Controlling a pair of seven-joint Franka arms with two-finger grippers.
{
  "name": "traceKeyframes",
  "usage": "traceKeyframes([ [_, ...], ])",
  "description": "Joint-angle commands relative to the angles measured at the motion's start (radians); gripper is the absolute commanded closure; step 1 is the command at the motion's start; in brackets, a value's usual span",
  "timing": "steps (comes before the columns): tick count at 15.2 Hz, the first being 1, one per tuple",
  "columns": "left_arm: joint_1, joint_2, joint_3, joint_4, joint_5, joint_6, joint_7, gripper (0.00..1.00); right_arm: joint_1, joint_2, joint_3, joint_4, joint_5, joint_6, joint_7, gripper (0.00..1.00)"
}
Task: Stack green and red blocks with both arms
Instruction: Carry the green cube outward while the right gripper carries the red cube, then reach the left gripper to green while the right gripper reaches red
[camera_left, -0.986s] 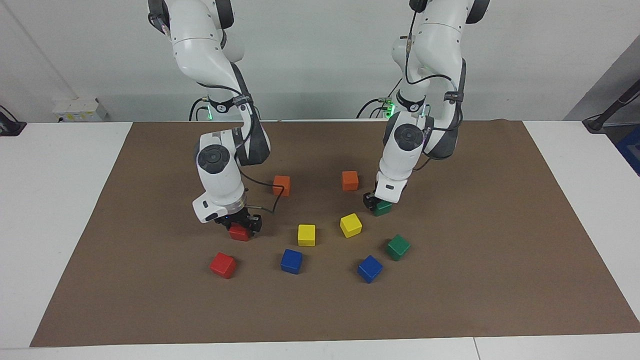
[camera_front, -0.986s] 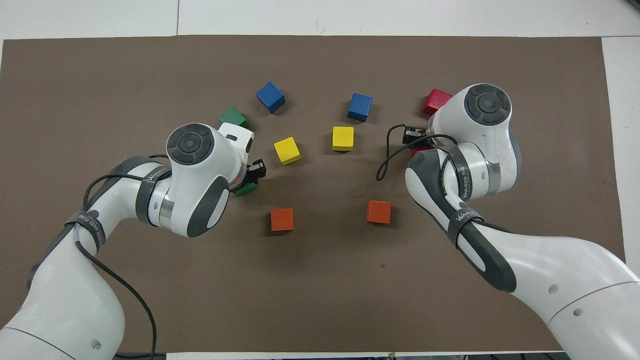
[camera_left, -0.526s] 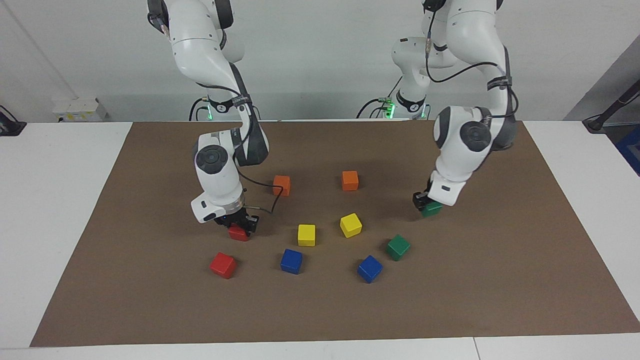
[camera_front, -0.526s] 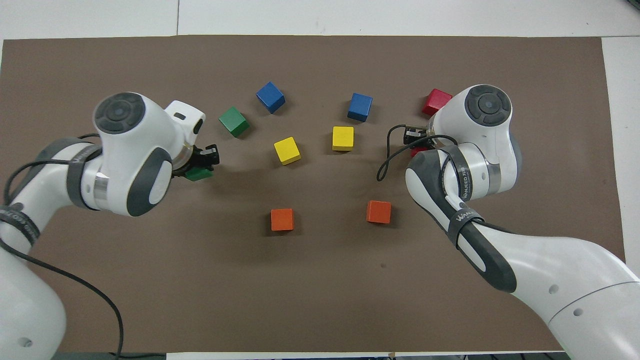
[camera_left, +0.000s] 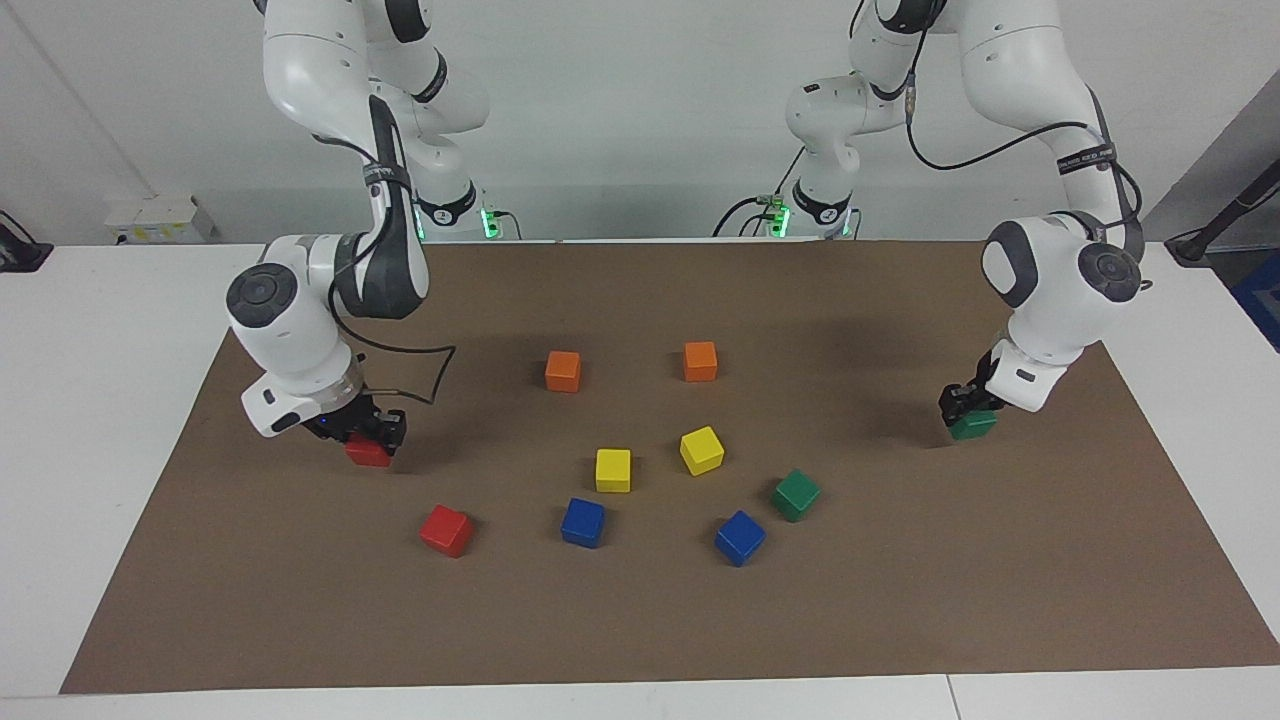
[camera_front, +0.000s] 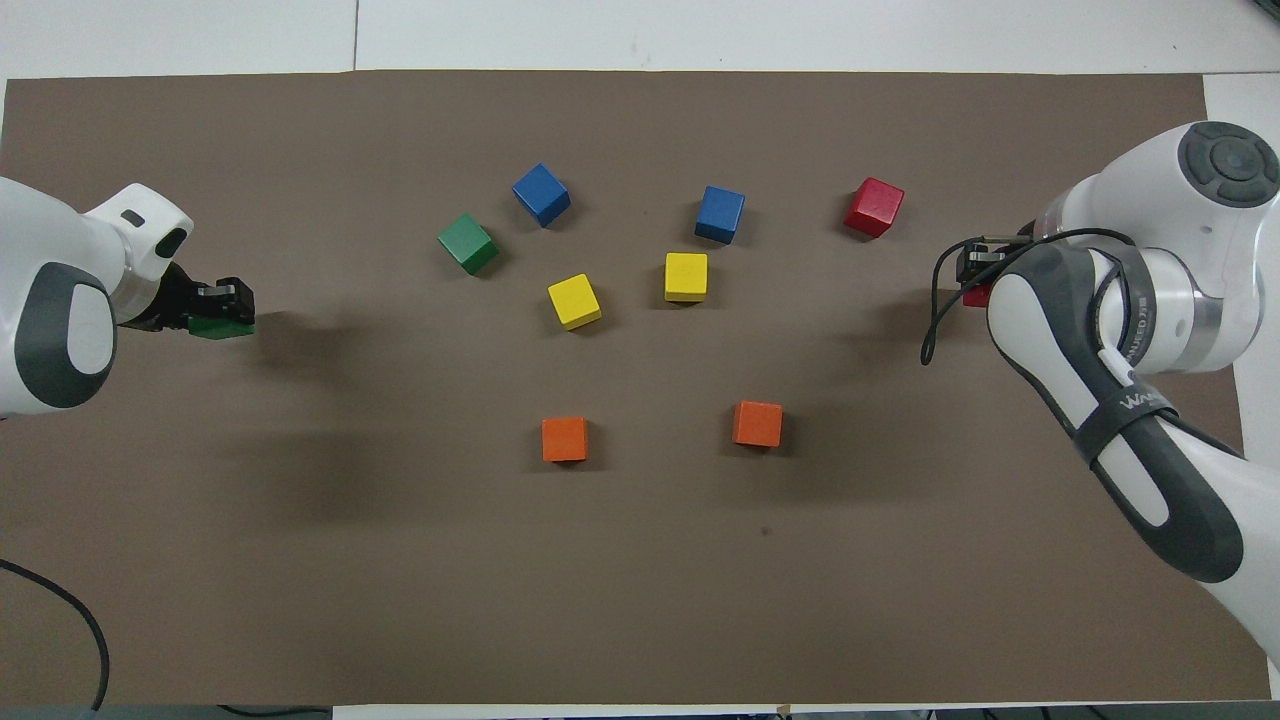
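My left gripper is shut on a dark green cube and holds it low over the brown mat near the left arm's end; both show in the overhead view, the gripper and the cube. My right gripper is shut on a red cube low over the mat near the right arm's end; in the overhead view the gripper and arm hide most of that cube. A second green cube and a second red cube lie free on the mat.
Between the grippers lie two orange cubes, two yellow cubes and two blue cubes. The brown mat covers the white table.
Both arms have swung outward, away from the cluster of cubes: the left gripper carried its green cube toward its end of the mat, the right gripper carried its red cube toward its own end.
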Motion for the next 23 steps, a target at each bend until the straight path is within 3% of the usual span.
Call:
traceKeyframes([
  [1,0.006,0.046,-0.012,-0.004,0.011,0.08,0.05,1.0,-0.031,0.001,0.012,-0.07,-0.002,0.112,-0.062,1.0],
  [4,0.006,0.058,-0.012,-0.01,0.011,0.088,0.095,1.0,-0.052,0.02,0.012,-0.122,-0.002,0.22,-0.102,1.0],
  [7,0.008,0.056,-0.012,-0.052,0.009,0.138,0.106,1.0,-0.058,0.024,0.012,-0.127,0.0,0.229,-0.105,1.0],
  [8,0.008,0.056,-0.011,-0.053,0.009,0.14,0.101,0.53,-0.056,0.032,0.012,-0.127,0.0,0.25,-0.102,1.0],
  [9,0.008,0.056,-0.011,-0.053,0.009,0.135,0.098,0.01,-0.053,0.034,0.012,-0.127,0.0,0.267,-0.096,0.77],
  [10,0.009,0.056,-0.011,-0.053,0.009,0.137,0.1,0.0,-0.053,0.035,0.013,-0.123,0.003,0.264,-0.091,0.01],
  [13,0.011,0.056,-0.009,0.029,0.009,0.068,0.1,0.0,-0.033,0.026,0.013,-0.088,0.003,0.191,-0.068,0.0],
  [15,-0.024,0.09,-0.011,0.199,-0.006,-0.114,-0.016,0.0,0.019,0.032,0.01,0.053,-0.002,-0.002,0.024,0.0],
  [17,-0.13,0.133,-0.011,0.318,-0.004,-0.185,-0.264,0.0,0.065,0.093,0.012,0.258,-0.028,-0.18,0.175,0.0],
  [19,-0.225,0.15,-0.011,0.33,-0.006,-0.181,-0.433,0.0,0.111,0.157,0.012,0.36,-0.022,-0.216,0.263,0.0],
  [20,-0.253,0.193,-0.011,0.377,-0.004,-0.182,-0.548,0.0,0.116,0.184,0.013,0.396,-0.02,-0.217,0.28,0.0],
  [21,-0.292,0.246,-0.009,0.452,0.002,-0.191,-0.657,0.0,0.114,0.195,0.013,0.402,-0.016,-0.207,0.289,0.0],
  [23,-0.323,0.288,0.007,0.49,0.006,-0.182,-0.768,0.0,0.116,0.222,0.015,0.411,-0.017,-0.194,0.303,0.0],
])
